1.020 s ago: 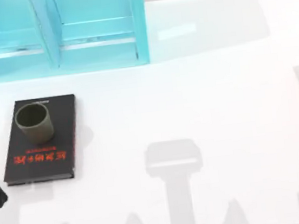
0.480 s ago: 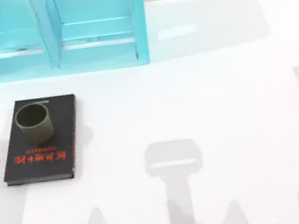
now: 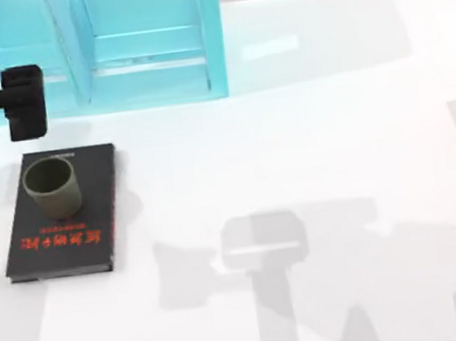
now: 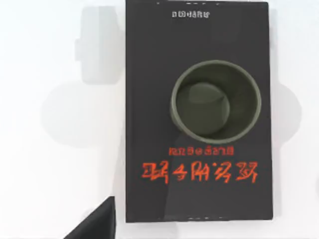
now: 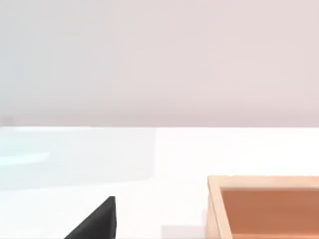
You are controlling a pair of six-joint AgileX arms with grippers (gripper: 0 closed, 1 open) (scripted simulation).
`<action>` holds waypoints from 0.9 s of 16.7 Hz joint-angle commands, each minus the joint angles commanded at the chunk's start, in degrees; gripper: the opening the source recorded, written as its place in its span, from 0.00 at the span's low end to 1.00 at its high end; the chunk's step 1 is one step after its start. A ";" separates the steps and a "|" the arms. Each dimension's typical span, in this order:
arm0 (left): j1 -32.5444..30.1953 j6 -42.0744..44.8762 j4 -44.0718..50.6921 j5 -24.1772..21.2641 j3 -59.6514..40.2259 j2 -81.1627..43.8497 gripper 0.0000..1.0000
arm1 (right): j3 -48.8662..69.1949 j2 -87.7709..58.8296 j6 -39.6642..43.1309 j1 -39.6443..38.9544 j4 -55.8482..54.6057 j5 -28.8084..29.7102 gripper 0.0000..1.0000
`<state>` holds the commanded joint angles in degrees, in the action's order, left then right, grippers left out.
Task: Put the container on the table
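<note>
Up at the top view's left, the left gripper (image 3: 24, 102) hangs above the table (image 3: 306, 128), in front of the turquoise shelf unit (image 3: 138, 48) and just beyond the far edge of the black book (image 3: 91, 204); how wide it stands I cannot tell. Below it, the container (image 3: 51, 186) stands upright on the book's far half, hollow side up, above the red lettering (image 4: 199, 171). A wooden box (image 5: 264, 206) sits on the table in the right wrist view.

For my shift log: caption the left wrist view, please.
Olive-brown container stands upright on the black book lying on the white table.
</note>
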<state>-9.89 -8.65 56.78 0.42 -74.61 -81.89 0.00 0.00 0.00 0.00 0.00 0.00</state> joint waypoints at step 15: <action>-4.66 -4.31 25.32 -0.35 -35.62 -36.40 1.00 | 0.00 0.00 0.00 0.00 0.00 0.00 1.00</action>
<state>-14.55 -12.96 82.10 0.07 -110.23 -118.29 0.00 0.00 0.00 0.00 0.00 0.00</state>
